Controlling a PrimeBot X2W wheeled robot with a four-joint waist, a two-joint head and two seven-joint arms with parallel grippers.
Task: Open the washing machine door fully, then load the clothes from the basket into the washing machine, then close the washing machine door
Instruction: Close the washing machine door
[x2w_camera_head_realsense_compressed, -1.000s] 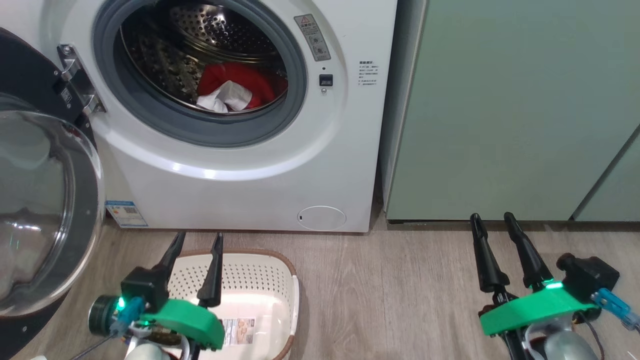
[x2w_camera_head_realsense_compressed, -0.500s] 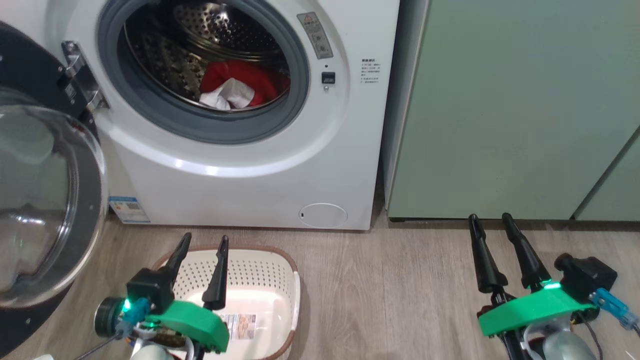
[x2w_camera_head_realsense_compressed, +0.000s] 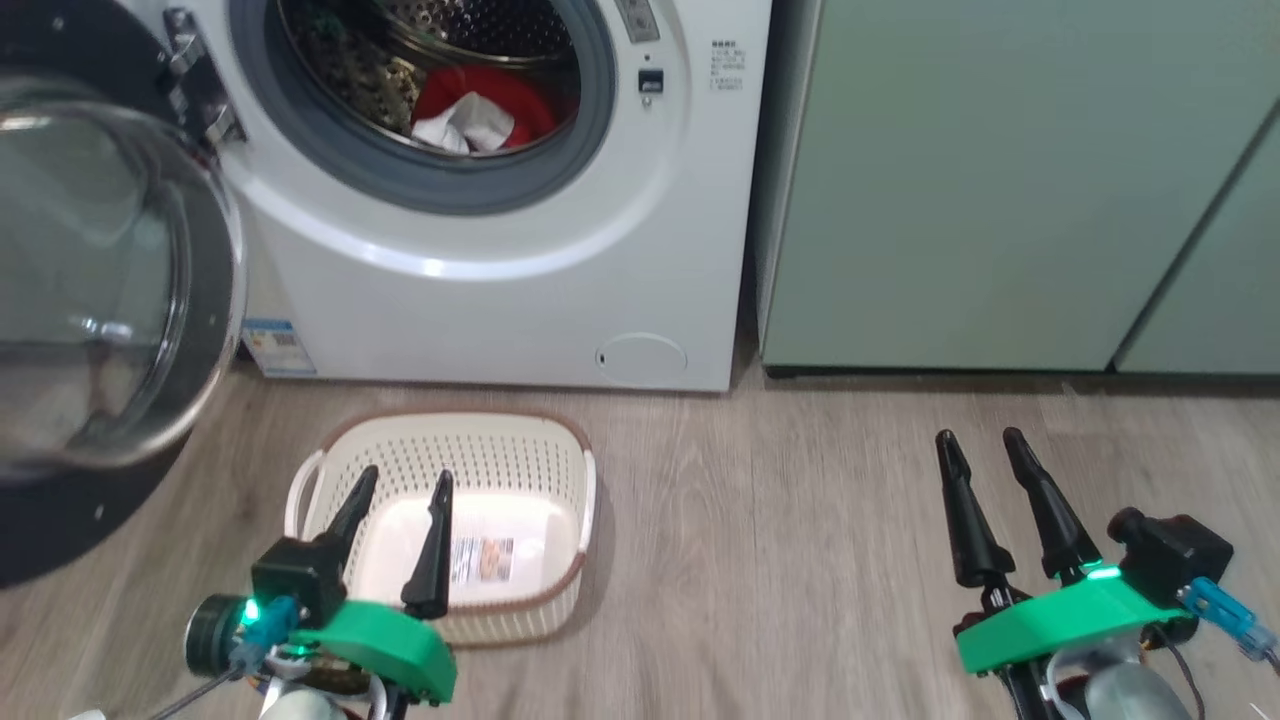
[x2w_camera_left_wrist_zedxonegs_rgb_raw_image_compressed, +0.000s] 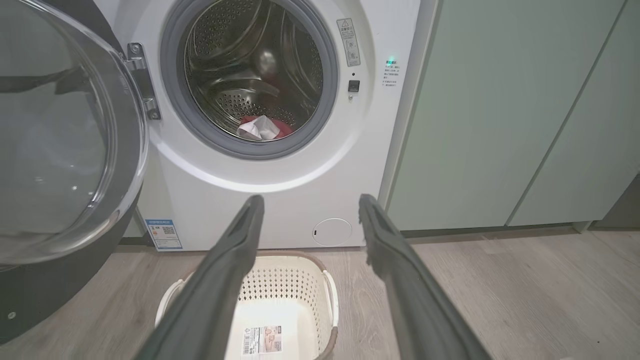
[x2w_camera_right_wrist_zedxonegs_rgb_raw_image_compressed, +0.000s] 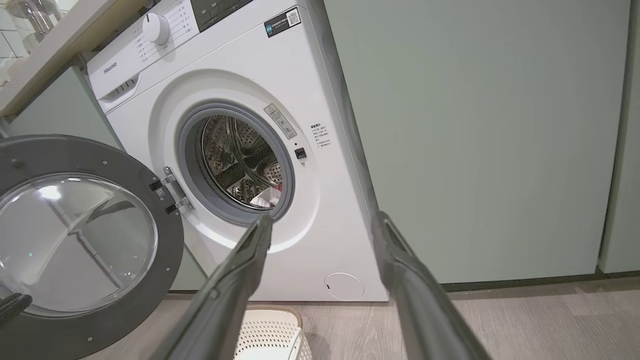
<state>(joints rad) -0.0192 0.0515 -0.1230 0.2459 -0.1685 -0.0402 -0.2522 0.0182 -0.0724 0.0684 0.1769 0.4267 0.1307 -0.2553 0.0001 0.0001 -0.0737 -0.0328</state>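
Lying low in the steel drum, the clothes make a red-and-white heap inside the washing machine, whose door hangs swung wide on its hinge at the robot's left. Just in front of the machine, on the wood-look floor, the basket sits bare down to the sticker on its bottom. Opening and loading look done; by that reckoning only closing the door is left.

The left gripper hovers above the basket's near side, fingers spread wide with nothing between them. The right gripper, equally wide and holding nothing, hangs well apart over the floor before the pale green cabinets.

The head view sets both grippers against basket and floor. The left wrist view adds a small green light glowing beside the drum opening. The right wrist view takes in the dial and control panel at the machine's top, plus most of the door's round.
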